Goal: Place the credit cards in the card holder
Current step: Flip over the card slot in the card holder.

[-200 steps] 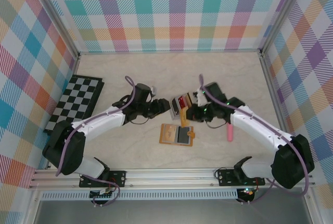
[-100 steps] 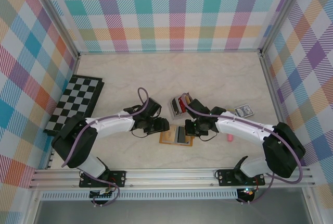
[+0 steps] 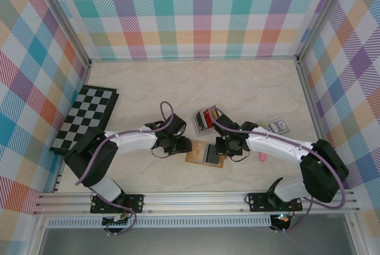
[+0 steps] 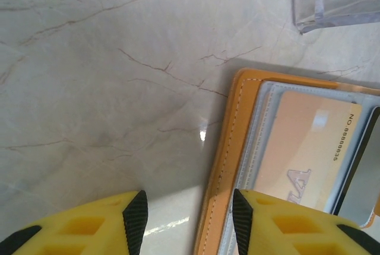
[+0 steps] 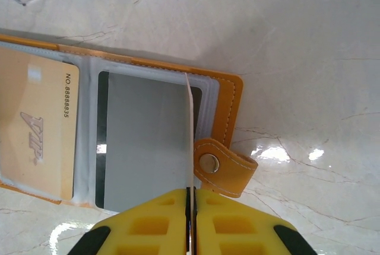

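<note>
Between the pressed-together fingers of the right gripper point(image 5: 191, 200) a thin card point(image 5: 189, 130) is pinched, seen edge-on. Its far end lies over the grey pocket of the open card holder point(image 5: 229, 98), just beside the snap tab point(image 5: 221, 167) — whether it touches the pocket is hard to tell. A gold card point(image 5: 37, 126) sits in the neighbouring pocket. Opposite, the left gripper point(image 4: 184, 216) is spread — one finger over the holder's left edge, the other over bare table point(image 4: 107, 89).

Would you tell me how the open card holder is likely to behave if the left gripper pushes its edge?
It will probably slide rather than stay put: the card holder lies flat on a glossy table. It looks light and thin, so it may pivot. The left gripper, open astride its stitched edge, could pin it.
</note>
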Tool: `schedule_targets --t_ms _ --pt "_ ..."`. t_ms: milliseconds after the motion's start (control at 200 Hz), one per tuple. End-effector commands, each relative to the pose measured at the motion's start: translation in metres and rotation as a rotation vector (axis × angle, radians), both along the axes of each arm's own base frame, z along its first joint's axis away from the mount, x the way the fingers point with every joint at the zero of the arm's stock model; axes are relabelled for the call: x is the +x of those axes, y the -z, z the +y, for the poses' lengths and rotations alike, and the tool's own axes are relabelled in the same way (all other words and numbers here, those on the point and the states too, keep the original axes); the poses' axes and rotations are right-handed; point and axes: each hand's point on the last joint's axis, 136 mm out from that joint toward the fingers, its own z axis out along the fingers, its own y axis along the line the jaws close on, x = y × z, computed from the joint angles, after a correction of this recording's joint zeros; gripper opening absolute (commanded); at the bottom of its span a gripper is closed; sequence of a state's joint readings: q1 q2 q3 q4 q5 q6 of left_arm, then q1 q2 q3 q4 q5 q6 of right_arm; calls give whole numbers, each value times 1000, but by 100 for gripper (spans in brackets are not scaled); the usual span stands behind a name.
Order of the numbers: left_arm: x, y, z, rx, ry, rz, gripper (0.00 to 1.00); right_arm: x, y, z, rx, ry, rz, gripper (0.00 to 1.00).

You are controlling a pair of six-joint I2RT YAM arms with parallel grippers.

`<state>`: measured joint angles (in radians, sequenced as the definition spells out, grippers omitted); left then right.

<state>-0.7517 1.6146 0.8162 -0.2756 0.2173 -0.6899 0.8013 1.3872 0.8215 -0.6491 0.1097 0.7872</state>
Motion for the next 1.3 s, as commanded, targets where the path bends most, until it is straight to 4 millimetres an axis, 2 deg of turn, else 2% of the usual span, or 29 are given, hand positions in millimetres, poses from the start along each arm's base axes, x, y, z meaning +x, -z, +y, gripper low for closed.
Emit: schedule_targets --t_ms 0,190,365,585,765,1070,1295 --pt "-5 12 -8 -1 38 6 45 -5 1 -13 -36 43 5 10" --pt "0 -5 -19 -55 55 -50 51 -9 -1 -19 -43 69 6 11" --pt "-1 -3 -25 -50 86 -38 51 -8 5 -10 39 84 20 11" --pt "-7 5 -34 -35 122 -16 46 -6 9 -4 83 108 20 11" --pt "-10 10 -39 -20 147 -3 40 1 -5 1 116 97 -18 12" --pt "-11 11 -43 -13 158 -3 36 6 -17 12 155 61 -37 12" --pt "-11 11 -44 -12 157 -2 35 2 3 -4 54 108 8 11"
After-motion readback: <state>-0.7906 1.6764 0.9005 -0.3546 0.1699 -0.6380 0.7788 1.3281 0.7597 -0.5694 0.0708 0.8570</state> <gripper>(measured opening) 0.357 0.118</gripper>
